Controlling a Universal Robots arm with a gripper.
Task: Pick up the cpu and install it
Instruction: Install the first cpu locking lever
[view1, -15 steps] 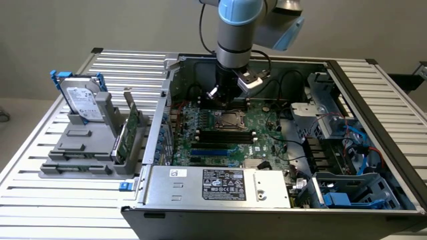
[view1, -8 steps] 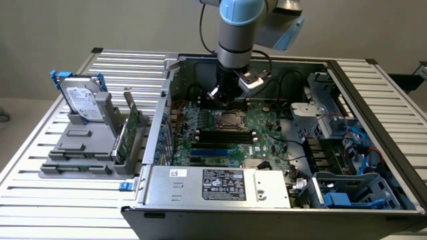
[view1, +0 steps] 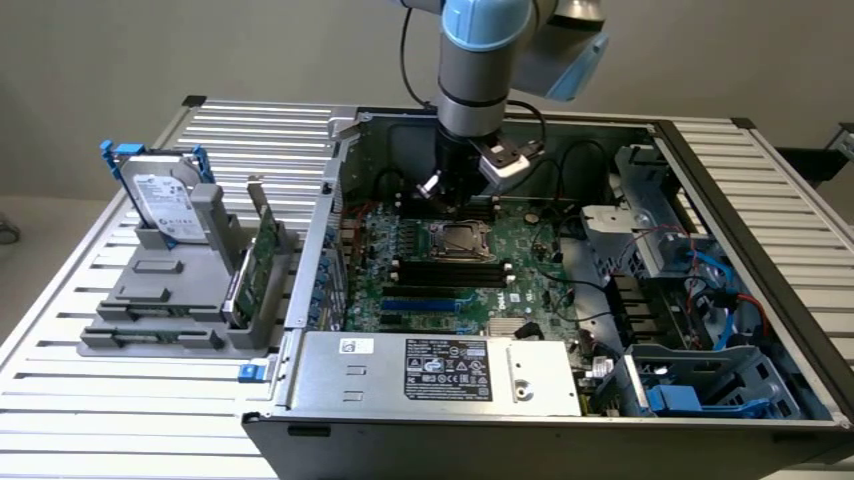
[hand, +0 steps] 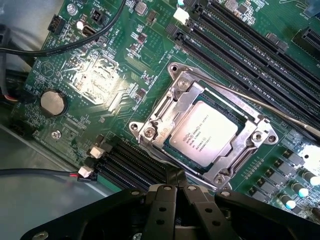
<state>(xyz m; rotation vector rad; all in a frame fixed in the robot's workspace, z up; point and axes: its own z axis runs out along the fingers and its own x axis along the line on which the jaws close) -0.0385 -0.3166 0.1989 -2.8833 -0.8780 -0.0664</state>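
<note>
Operator: What stands on the exterior view's left?

Inspector: Your counter (view1: 120, 420) carries a grey rack (view1: 160, 300) holding the hard drive (view1: 167, 208) and the green circuit card (view1: 254, 265), both standing on edge.

Operator: And further right?

Inspector: Your open computer case (view1: 534, 450), with the arm (view1: 474, 60) reaching down into it from above. The cpu (hand: 202, 132) lies flat in the metal-framed socket (hand: 150, 131) on the motherboard (hand: 100, 75). Your end effector (hand: 175, 176) hangs close by the socket's edge, pressed together, pinching nothing.
</note>
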